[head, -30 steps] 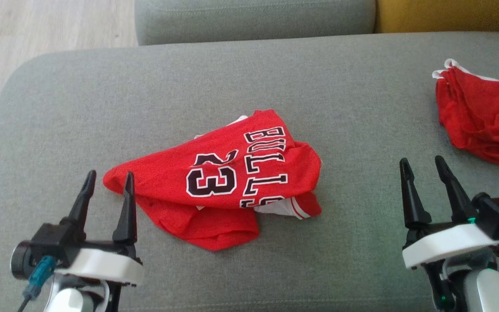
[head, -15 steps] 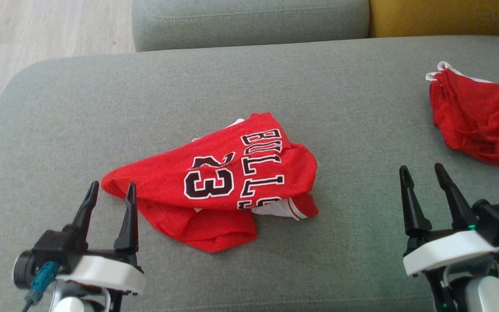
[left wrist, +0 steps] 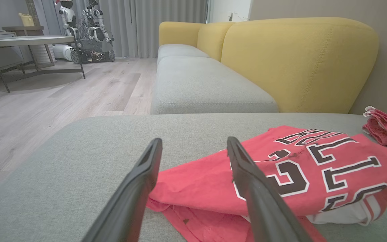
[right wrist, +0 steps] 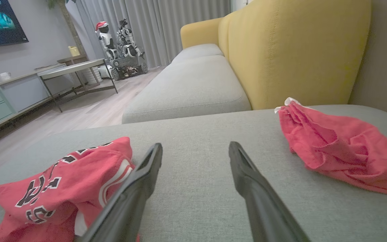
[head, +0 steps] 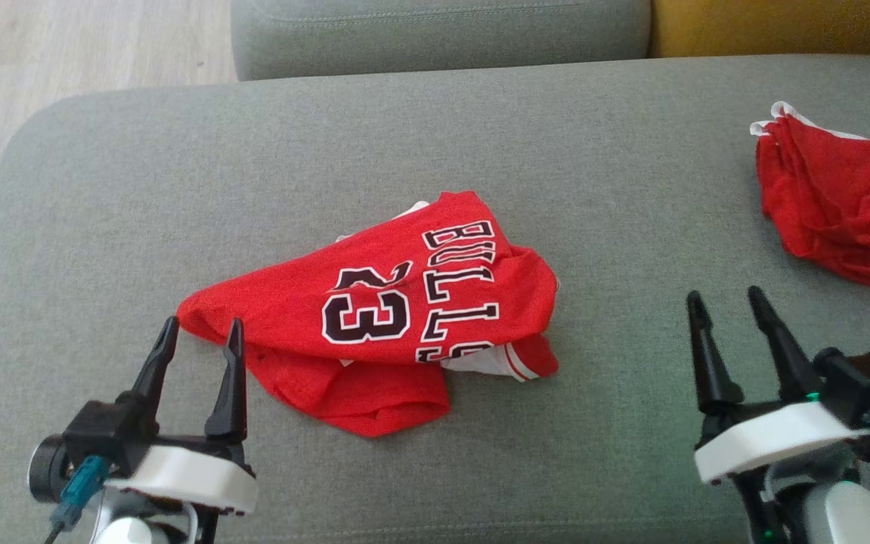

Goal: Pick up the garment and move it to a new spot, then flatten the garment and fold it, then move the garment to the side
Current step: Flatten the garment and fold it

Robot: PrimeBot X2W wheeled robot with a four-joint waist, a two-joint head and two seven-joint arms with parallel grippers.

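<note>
Left gripper [head: 203, 323] has nudged to its right, jaws wide; the Bulls jersey [head: 374, 317] corner lies just ahead, between its fingers. Right gripper [head: 724, 294] is wide and empty, with the jersey well to its left.

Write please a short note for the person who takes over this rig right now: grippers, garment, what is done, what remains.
Left gripper: jaws open, empty, at the left corner of the red jersey.
Right gripper: jaws open, empty, over bare grey cushion.
Jersey lies crumpled mid-cushion; another red garment sits at far right.
Done: nothing visible. Left: pick up, move, flatten, fold, set aside.
</note>
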